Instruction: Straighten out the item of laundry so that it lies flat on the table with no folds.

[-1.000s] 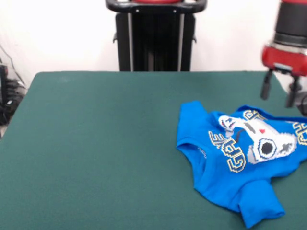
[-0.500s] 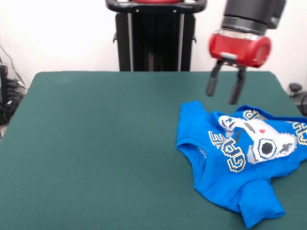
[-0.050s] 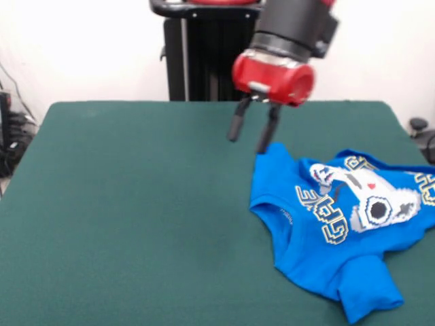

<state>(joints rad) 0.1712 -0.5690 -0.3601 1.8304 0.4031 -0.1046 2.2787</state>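
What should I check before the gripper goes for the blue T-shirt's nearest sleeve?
1. Gripper open, nothing between its fingers: ok.
2. Gripper above the sleeve: roughly, its height over the cloth cannot tell from one view.
3. Blue T-shirt flat: not ok, it lies bunched with a sleeve folded at the front.
4. Whole shirt in view: not ok, it runs past the picture's right edge.
5. Room on the green table to spread it: ok.
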